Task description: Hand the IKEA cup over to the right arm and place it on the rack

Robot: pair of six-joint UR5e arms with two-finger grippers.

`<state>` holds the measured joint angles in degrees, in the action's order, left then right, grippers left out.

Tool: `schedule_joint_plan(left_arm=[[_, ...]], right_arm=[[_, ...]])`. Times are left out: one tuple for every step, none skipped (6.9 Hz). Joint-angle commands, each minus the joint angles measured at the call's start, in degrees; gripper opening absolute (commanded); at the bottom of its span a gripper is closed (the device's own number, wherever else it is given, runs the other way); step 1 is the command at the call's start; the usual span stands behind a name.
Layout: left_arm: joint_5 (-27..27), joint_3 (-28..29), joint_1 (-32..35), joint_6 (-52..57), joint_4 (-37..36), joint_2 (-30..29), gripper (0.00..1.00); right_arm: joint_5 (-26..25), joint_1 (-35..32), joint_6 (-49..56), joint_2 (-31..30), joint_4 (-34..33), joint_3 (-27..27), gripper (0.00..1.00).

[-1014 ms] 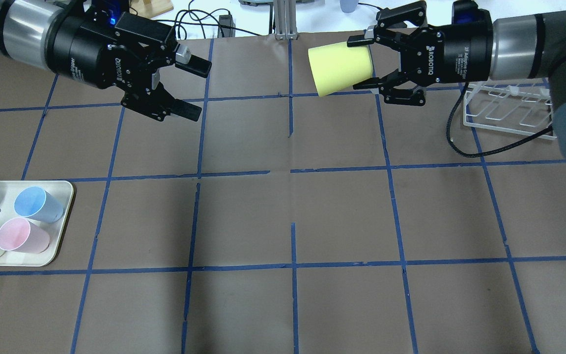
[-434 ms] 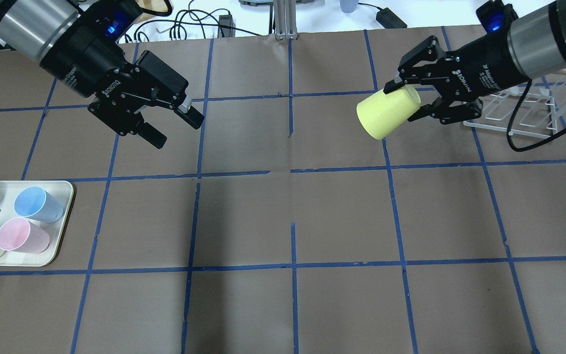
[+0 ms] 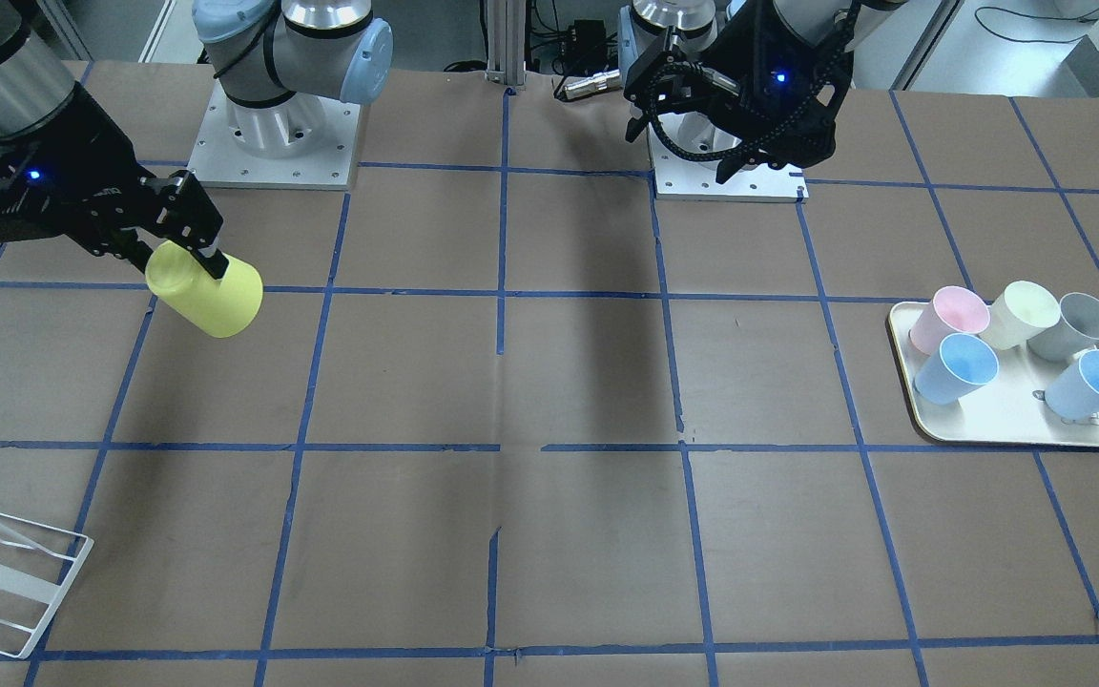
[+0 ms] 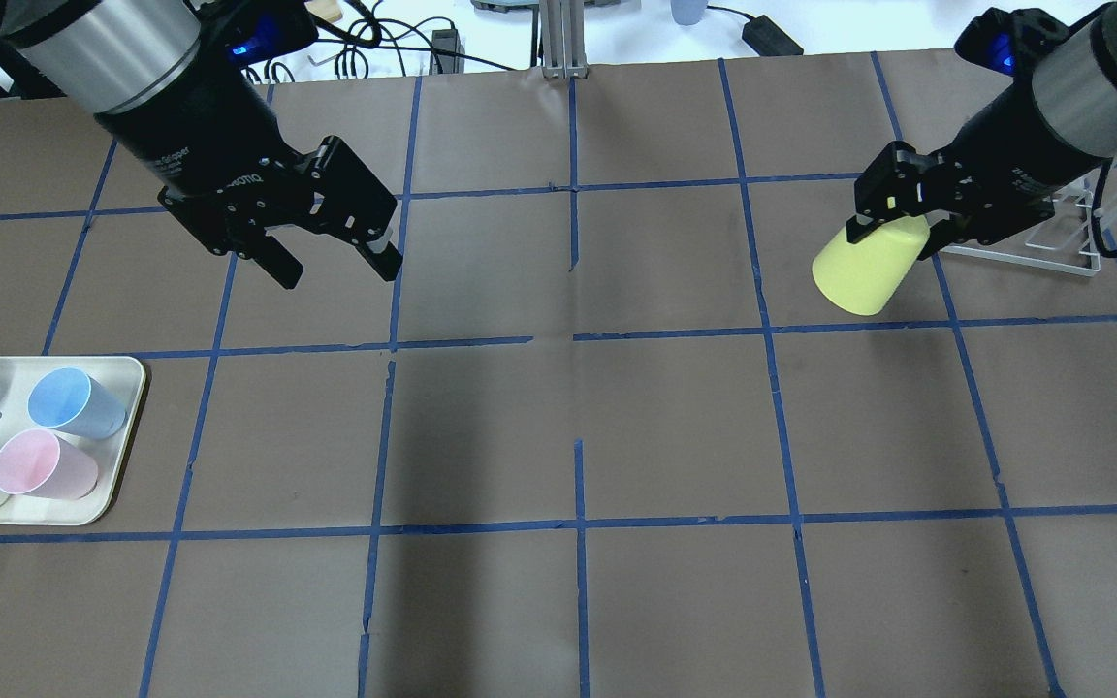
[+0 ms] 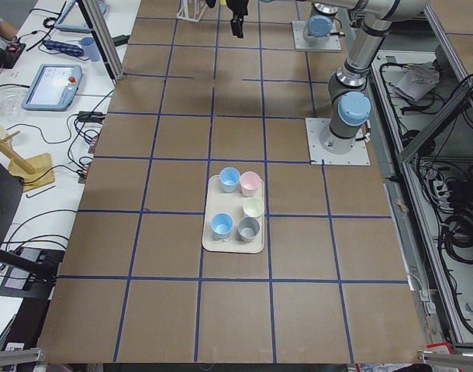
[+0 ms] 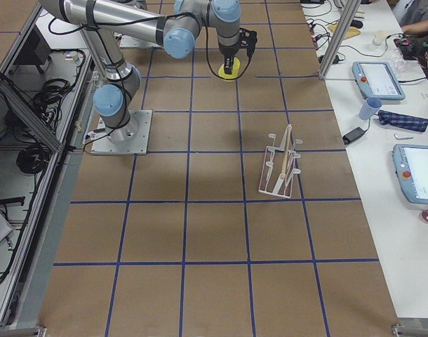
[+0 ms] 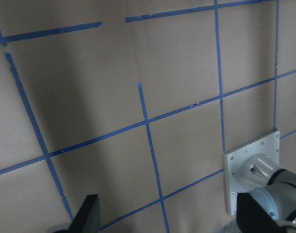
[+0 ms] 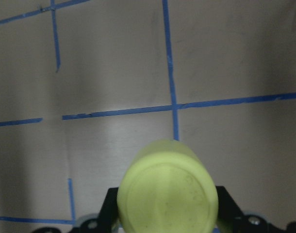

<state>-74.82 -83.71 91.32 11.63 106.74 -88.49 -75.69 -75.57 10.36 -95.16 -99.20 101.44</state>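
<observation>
The yellow IKEA cup (image 4: 867, 273) hangs tilted in the air above the table, its mouth pointing down and away from the wrist. My right gripper (image 4: 893, 238) is shut on it near its base. The cup also shows in the front view (image 3: 208, 292) and its base fills the right wrist view (image 8: 167, 190). The white wire rack (image 4: 1053, 244) stands just behind the right gripper, partly hidden by the arm, and shows whole in the right side view (image 6: 281, 168). My left gripper (image 4: 337, 271) is open and empty over the table's left half.
A cream tray (image 4: 124, 388) at the left edge holds several pastel cups, among them a pink one (image 4: 40, 465) and a blue one (image 4: 74, 402). Blue tape lines grid the brown table. Cables and a metal post (image 4: 558, 39) lie past the far edge.
My right arm has carried the cup to the right and nearer, next to the rack, and tipped it mouth-down. My left gripper has moved slightly left and lower and turned to point down, still open.
</observation>
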Motion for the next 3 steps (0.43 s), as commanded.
schedule_joint_plan(left_arm=[[-8.11, -1.79, 1.05, -1.35, -9.21, 0.95, 1.0], [-10.58, -4.15, 1.05, -1.0, -16.49, 1.12, 1.0], [-10.78, -5.4, 0.09, -0.65, -20.83, 1.04, 1.0]], right_arm=[[-7.86, 0.07, 7.03, 3.29, -2.3, -4.12, 0.37], [-11.54, 0.07, 12.35, 5.66, -7.01, -5.54, 0.37], [-13.41, 0.16, 17.37, 7.16, -10.28, -5.9, 0.36]])
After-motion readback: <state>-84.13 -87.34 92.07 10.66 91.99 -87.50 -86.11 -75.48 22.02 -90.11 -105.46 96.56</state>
